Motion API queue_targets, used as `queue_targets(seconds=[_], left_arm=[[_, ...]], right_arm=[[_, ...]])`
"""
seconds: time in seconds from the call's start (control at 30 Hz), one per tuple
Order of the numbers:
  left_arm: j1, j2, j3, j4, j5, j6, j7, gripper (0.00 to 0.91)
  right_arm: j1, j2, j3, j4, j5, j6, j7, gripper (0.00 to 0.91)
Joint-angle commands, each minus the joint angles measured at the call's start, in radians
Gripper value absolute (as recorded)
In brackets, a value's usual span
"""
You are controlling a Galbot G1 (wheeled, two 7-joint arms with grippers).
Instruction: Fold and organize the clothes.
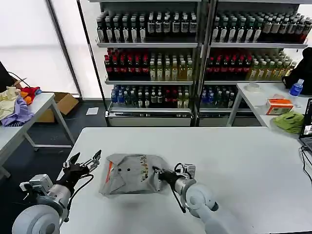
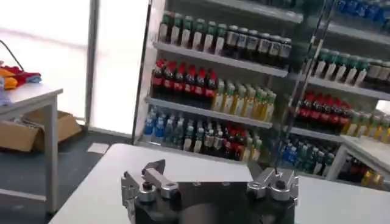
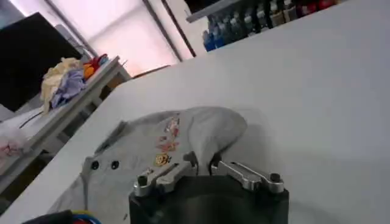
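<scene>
The collared grey shirt point(image 1: 130, 174) lies on the white table point(image 1: 234, 161), about midway between the front and back edges and a little to the robot's left of the middle, already gathered into a compact, rather lumpy packet, with its orange-lined placket point(image 1: 109, 171) toward the left side and the small coloured chest print point(image 1: 144, 168) facing up. The right gripper point(image 1: 158, 172) is at the right border of the packet; in the right wrist view its fingers point(image 3: 183, 163) stand close together over the cloth, but I cannot tell if they pinch a fold or only rest there. The left gripper point(image 1: 86, 161) hangs just beside the left border of the shirt with its fingers point(image 2: 155, 176) spread apart and nothing between them. I judge that the step in hand is to drag the folded shirt to the right, toward the table's middle. To do it well, the right gripper should hold all the layers at the border, stay low, and draw the packet across flat, while the left gripper should stay clear so the packet can slide. The shirt is about midway between the front and back edges of the table, so any pulling should go to the right, where there is much bare surface. The shelves of bottles point(image 1: 156, 53) stand well apart and do not limit the arms.
</scene>
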Motion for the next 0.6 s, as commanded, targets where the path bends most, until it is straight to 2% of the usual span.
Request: queue_targets(seconds=[0.03, 0.17, 0.3, 0.33, 0.37, 0.4, 0.43, 0.53, 0.6], left_arm=[[-0.005, -0.003, 0.01, 0.006, -0.001, -0.001, 0.001, 0.907], [-0.017, -0.006, 0.028, 0.012, 0.0, 0.0, -0.001, 0.907], [-0.035, -0.011, 0.054, 0.022, 0.004, 0.0, -0.006, 0.907], [-0.041, -0.013, 0.064, 0.025, 0.007, -0.001, -0.008, 0.907], [-0.042, -0.013, 0.068, 0.025, 0.008, -0.001, -0.008, 0.907], [-0.043, -0.014, 0.074, 0.027, 0.009, -0.001, -0.009, 0.907], [-0.045, -0.016, 0.08, 0.028, 0.01, 0.0, -0.011, 0.907], [-0.047, -0.018, 0.088, 0.027, 0.009, -0.001, -0.013, 0.907], [-0.048, -0.015, 0.087, 0.026, 0.009, 0.0, -0.014, 0.907]], right_arm=[[-0.174, -0.176, 0.19, 0.116, 0.003, -0.01, -0.046, 0.0], [-0.234, -0.277, 0.28, 0.138, -0.043, -0.008, -0.102, 0.0], [-0.255, -0.329, 0.326, 0.147, -0.047, -0.007, -0.149, 0.0], [-0.259, -0.331, 0.334, 0.155, -0.05, -0.006, -0.154, 0.242], [-0.262, -0.329, 0.337, 0.161, -0.058, -0.006, -0.158, 0.766], [-0.263, -0.326, 0.339, 0.166, -0.079, -0.006, -0.16, 0.907], [-0.265, -0.312, 0.343, 0.167, -0.13, -0.004, -0.171, 0.907], [-0.264, -0.294, 0.358, 0.17, -0.165, 0.0, -0.173, 0.907], [-0.26, -0.281, 0.366, 0.169, -0.189, 0.027, -0.156, 0.907]])
